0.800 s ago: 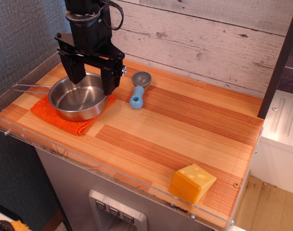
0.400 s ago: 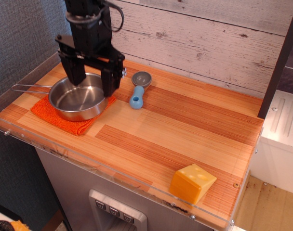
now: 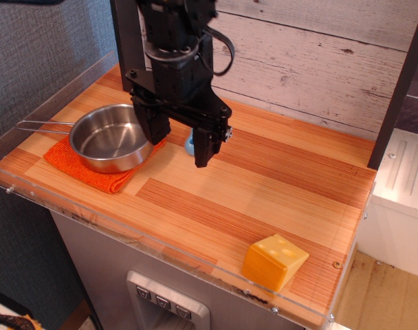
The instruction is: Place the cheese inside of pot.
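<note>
Wooden counter [image 3: 264, 185]: cheese [image 3: 273, 261] lies well apart from open pincer [image 3: 178, 141].

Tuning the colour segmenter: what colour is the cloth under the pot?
Orange. The cloth lies under the steel pot; it shows clearly in the only view, observation.image.

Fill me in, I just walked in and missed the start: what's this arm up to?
A single robot arm is working at a wooden counter. Its gripper is open and empty, hanging between the pot and the cheese. The pot sits empty on an orange cloth at the left. The cheese lies untouched near the front right edge, well apart from the fingers. A blue-handled scoop is mostly hidden behind the gripper.
</note>
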